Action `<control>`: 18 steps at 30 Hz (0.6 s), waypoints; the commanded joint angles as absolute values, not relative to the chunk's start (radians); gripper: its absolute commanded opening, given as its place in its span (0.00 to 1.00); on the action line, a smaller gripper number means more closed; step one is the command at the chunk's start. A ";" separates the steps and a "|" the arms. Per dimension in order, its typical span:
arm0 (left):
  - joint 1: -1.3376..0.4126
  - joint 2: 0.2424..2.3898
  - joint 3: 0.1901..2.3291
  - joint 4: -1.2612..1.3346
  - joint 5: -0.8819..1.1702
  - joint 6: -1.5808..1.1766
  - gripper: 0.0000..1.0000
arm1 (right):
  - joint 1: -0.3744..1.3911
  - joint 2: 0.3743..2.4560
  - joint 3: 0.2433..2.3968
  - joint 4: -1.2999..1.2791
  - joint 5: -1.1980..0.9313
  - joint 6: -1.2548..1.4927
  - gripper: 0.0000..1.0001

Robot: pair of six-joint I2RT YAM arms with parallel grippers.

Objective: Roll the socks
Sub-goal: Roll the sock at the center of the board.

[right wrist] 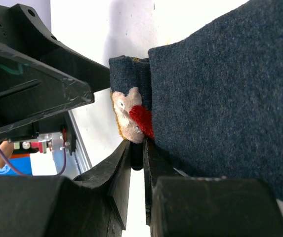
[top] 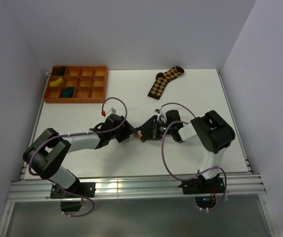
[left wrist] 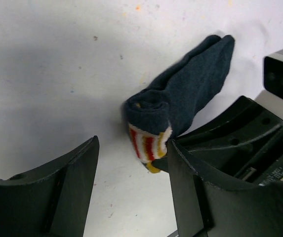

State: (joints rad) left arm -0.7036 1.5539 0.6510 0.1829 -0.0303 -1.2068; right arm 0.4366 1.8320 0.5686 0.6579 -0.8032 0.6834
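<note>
item: dark socks (left wrist: 190,94), part-rolled, on table (left wrist: 57,74) centre | left gripper (left wrist: 131,170): wide, straddling roll | right gripper (right wrist: 137,160): narrow, pinching roll edge | handling: light, soft, likely unrolls; grasp across roll

Here we are, looking down on a plain white tabletop (top: 195,94), matte and boxed in on three sides. A pale back wall (top: 131,29) runs across the top, a left wall (top: 8,74) and a right wall (top: 274,74) slant in, all with a faint lilac-grey tint. Along the near edge lie ribbed aluminium rails (top: 141,187), catching a bright glint left of centre. Below them sits a dull grey surface (top: 141,217). The light is soft and even, with blurred shadows. Up close, the tabletop shows tiny coloured specks and scuffs.
</note>
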 commanded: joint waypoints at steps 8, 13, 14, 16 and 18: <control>-0.723 1.631 0.707 0.261 -0.041 -1.218 0.61 | 0.426 1.896 0.583 0.511 -0.759 0.635 0.00; -0.727 1.660 0.709 0.259 -0.058 -1.220 0.59 | 0.420 1.904 0.591 0.502 -0.765 0.624 0.00; -0.727 1.666 0.709 0.258 -0.060 -1.220 0.58 | 0.422 1.905 0.591 0.503 -0.765 0.624 0.00; -0.727 1.681 0.715 0.252 -0.066 -1.218 0.58 | 0.420 1.908 0.591 0.506 -0.769 0.626 0.00; -0.727 1.695 0.721 0.238 -0.069 -1.218 0.54 | 0.420 1.908 0.591 0.505 -0.767 0.623 0.00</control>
State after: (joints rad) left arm -0.7216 1.6608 0.6983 0.2535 -0.0383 -1.2205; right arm 0.4252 1.8557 0.6018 0.6231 -0.8429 0.6785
